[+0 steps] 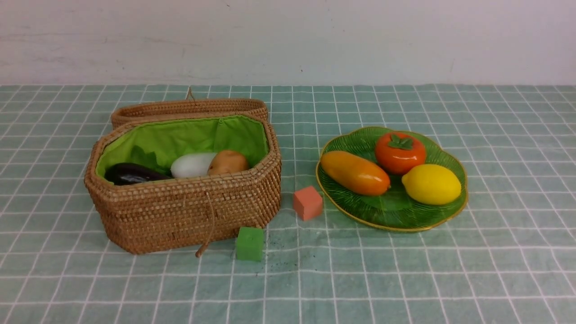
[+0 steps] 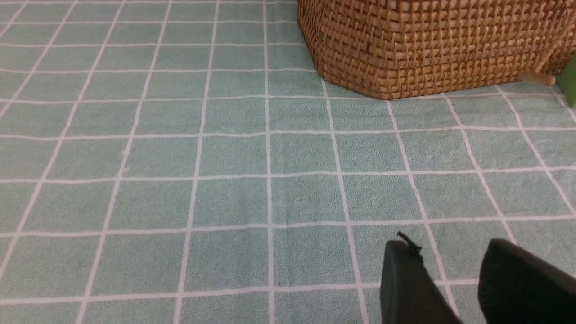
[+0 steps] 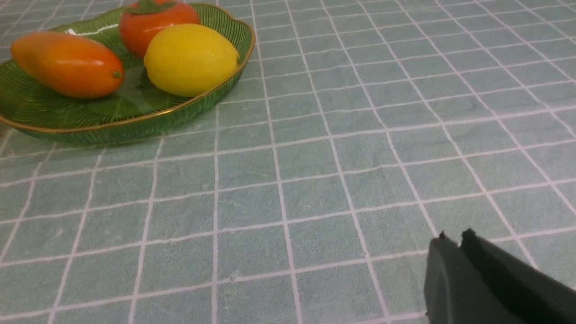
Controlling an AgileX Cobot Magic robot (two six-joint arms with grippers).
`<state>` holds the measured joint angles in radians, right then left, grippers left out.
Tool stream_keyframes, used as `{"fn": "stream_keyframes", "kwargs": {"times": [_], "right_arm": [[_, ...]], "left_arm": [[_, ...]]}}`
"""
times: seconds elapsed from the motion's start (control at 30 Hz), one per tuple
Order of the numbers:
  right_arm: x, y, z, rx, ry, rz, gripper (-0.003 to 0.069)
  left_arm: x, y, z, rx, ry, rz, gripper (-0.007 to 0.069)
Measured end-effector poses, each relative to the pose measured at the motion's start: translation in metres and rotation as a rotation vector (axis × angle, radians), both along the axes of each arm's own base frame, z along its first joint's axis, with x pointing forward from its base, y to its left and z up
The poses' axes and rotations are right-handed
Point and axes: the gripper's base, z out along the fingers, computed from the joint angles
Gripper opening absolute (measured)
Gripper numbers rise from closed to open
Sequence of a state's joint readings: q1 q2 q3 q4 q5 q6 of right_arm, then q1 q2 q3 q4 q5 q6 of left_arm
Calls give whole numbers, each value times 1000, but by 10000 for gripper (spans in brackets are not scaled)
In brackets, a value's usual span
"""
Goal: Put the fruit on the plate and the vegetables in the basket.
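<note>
On the worktop's left, the basket (image 1: 182, 204) held the eggplant (image 1: 130, 173), radish (image 1: 192, 165) and potato (image 1: 228, 162); no red pepper showed. To the right, the plate (image 1: 432, 215) carried the mango (image 1: 354, 173), persimmon (image 1: 400, 152) and lemon (image 1: 431, 183). The sorting looked essentially done. The left claw (image 2: 454, 265) hung low, spread and empty, near the basket; the right claw (image 3: 456, 240) hovered pressed together, away from the plate.

Brown woven wicker basket (image 1: 180, 211) with bright green cloth lining, dark purple eggplant (image 1: 130, 173), white radish (image 1: 191, 165), tan-orange potato (image 1: 228, 162), translucent green ribbed plate (image 1: 391, 211) with gold rim, orange-red persimmon (image 1: 399, 153), orange-yellow mango (image 1: 354, 173), yellow lemon (image 1: 431, 184), orange-pink cube (image 1: 308, 203), green cube (image 1: 249, 243), teal tablecloth (image 1: 405, 279) with white grid
</note>
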<state>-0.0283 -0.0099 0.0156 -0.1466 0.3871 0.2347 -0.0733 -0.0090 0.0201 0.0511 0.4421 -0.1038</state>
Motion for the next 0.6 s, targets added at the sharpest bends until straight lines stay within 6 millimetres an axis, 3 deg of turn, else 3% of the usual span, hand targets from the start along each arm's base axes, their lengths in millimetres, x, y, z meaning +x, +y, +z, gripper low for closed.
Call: {"fn": "stream_keyframes", "kwargs": {"times": [0.6], "right_arm": [[0, 0, 0, 0, 0, 0, 64]], "left_arm": [[0, 0, 0, 0, 0, 0, 239]]}}
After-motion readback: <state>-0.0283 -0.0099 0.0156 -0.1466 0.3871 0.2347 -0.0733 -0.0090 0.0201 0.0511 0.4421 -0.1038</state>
